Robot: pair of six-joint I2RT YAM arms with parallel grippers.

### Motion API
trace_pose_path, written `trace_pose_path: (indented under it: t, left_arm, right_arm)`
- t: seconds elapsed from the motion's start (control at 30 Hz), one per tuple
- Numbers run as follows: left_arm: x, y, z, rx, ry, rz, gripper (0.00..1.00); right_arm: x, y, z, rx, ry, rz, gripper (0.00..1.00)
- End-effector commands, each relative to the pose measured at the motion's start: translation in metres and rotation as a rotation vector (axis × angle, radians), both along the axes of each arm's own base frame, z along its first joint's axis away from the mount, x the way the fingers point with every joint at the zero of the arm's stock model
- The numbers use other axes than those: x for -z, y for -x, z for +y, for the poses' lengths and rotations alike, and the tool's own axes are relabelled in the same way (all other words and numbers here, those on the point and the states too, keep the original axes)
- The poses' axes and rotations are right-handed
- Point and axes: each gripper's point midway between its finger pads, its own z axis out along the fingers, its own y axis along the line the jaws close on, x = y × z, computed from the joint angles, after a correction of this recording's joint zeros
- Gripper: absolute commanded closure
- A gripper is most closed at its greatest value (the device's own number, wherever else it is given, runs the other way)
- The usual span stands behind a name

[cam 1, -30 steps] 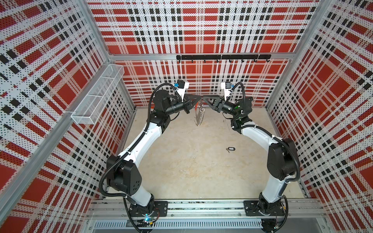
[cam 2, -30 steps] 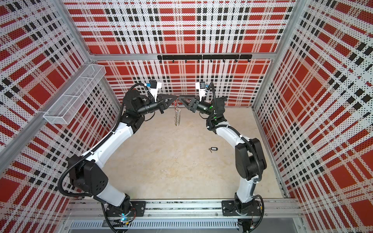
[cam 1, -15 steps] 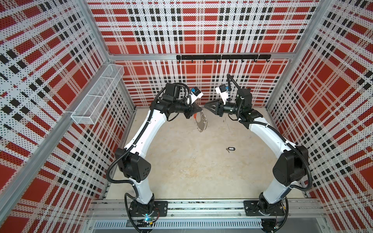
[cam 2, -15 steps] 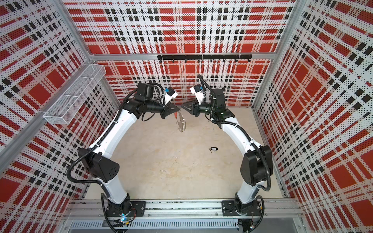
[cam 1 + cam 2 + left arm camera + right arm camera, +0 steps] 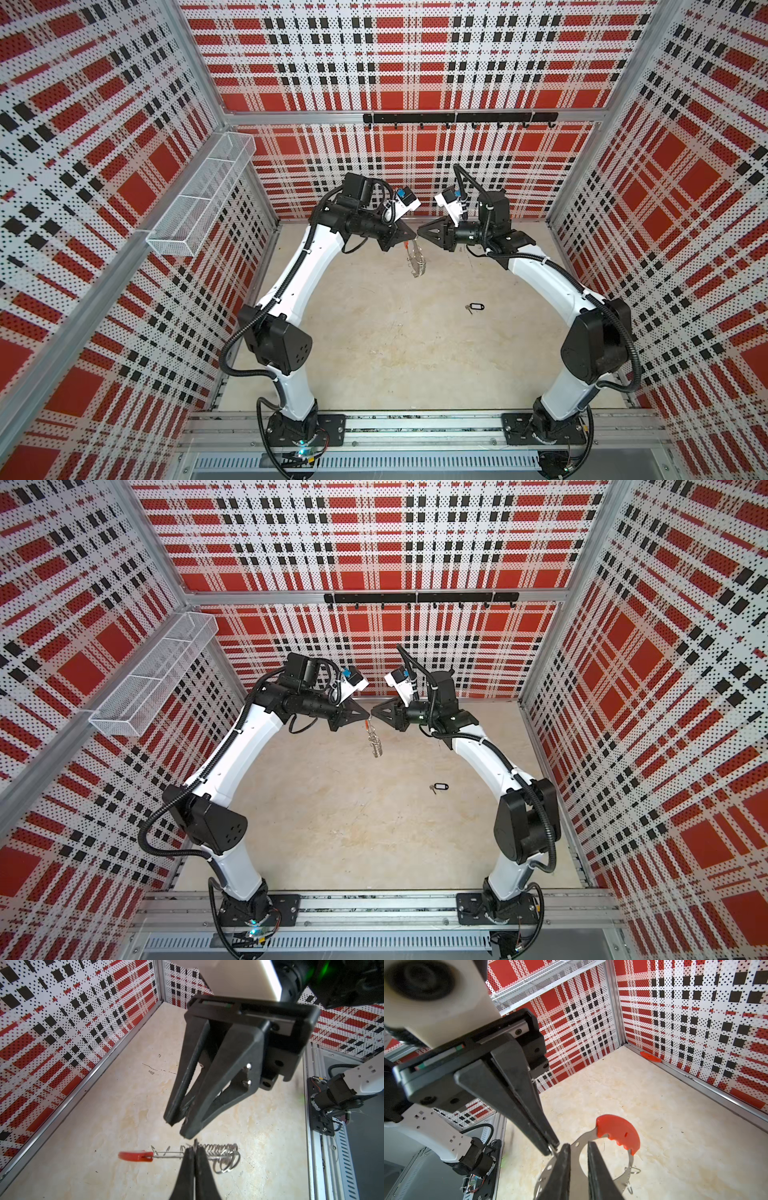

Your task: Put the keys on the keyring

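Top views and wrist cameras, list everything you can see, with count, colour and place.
keyring: one, grey band with red segment and silver split rings, hanging from the left gripper above the table.
keys: one silver key on a black tag, lying on the table, right of centre.
red flat piece: one, at the foot of a wall.
wire basket: one, white, on the wall at left in both top views.
hook rail: one, black, on the back wall.
table: one, beige, under both arms.
left gripper: one, black, shut on the keyring.
right gripper: one, black, jaws slightly apart, tips by the keyring's band.
left arm, right arm: two, white with black joints, mounted at the front.
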Motion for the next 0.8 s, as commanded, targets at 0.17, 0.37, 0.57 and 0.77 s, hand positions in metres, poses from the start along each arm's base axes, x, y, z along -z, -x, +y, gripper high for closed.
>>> trace_pose_path:
  t: [0.17,0.37,0.57,0.77]
  left_arm:
    - [-0.017,0.007,-0.004,0.034,0.033,-0.021,1.0]
    - [-0.014,0.007,-0.001,0.03,0.025,-0.011,1.0]
    - [-0.012,0.007,0.0,0.029,0.025,-0.005,1.0]
    - [-0.012,0.008,-0.001,0.032,0.027,0.002,1.0]
  right_arm:
    - [0.003,0.019,0.002,-0.063,0.004,0.005,0.81]
    - [-0.002,0.023,-0.003,-0.04,0.019,-0.028,0.81]
    - [-0.011,0.026,-0.003,-0.057,0.008,-0.036,0.8]
    - [-0.017,0.03,0.001,-0.087,-0.023,-0.025,0.78]
